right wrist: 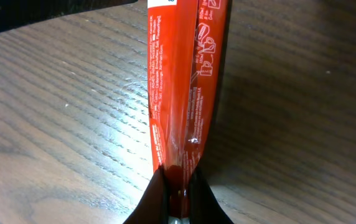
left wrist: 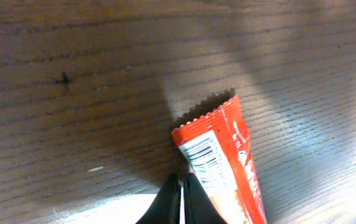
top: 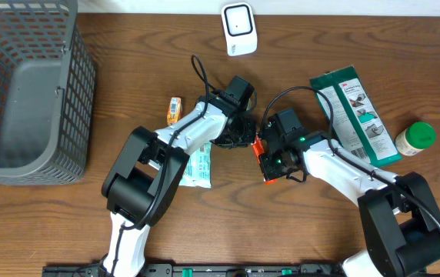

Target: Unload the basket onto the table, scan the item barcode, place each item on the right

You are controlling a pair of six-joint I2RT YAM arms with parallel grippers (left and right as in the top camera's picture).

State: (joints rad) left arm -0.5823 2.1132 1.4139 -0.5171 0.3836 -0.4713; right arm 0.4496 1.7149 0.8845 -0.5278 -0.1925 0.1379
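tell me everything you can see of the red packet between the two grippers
The red packet is a slim, glossy, plastic-looking wrapper with white print and small pictograms. It has a serrated crimped end, with a white barcode just below it. The right gripper is shut on one end, holding the packet edge-up over the wooden table. The left gripper, also shut, meets the barcode end, but whether it actually pinches the wrapper is unclear.

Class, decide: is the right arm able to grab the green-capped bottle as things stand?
Probably not yet: the right claw is shut on the red packet, though the bottle stands unblocked nearby.
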